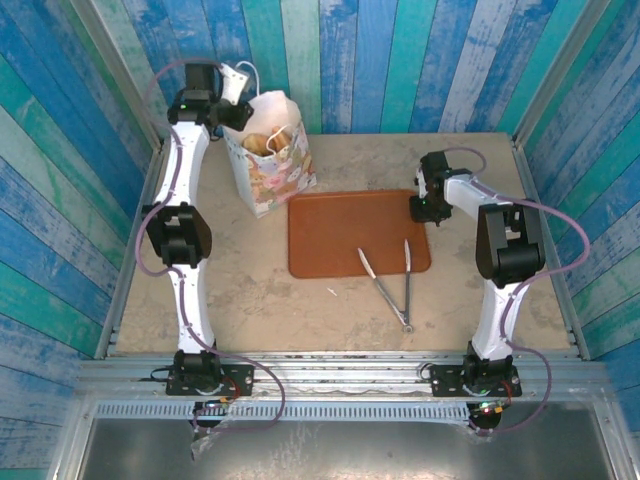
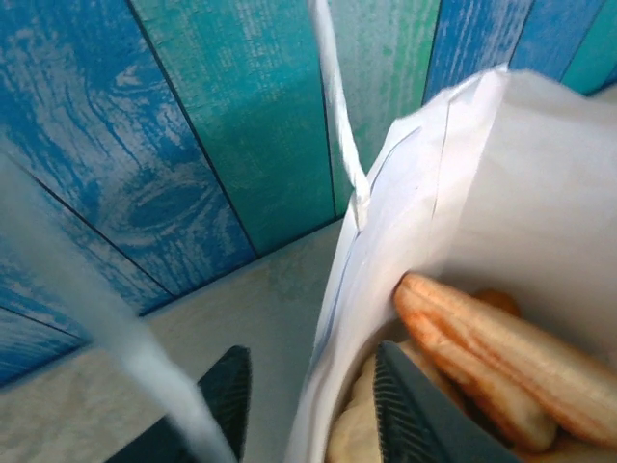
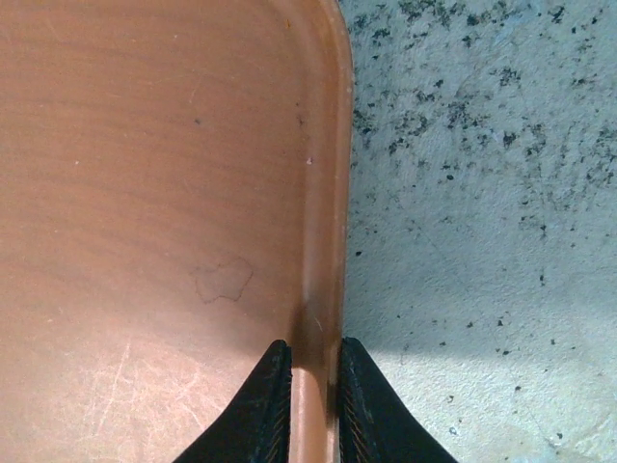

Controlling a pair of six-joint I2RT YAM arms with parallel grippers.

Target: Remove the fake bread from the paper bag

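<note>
Blue planks back a table whose far-left paper bag holds fake bread; left gripper, parted astride the bag's wall, probably must close to steady it, while right gripper pinches the tray by its rim.

White arms, black joints, purple cables.

No readable text, labels or numbers in any view. The paper bag carries a pastel print, too small and blurred to make out any lettering. The tray seen close from the right wrist has only scratches and a faint stain outline, nothing legible.
</note>
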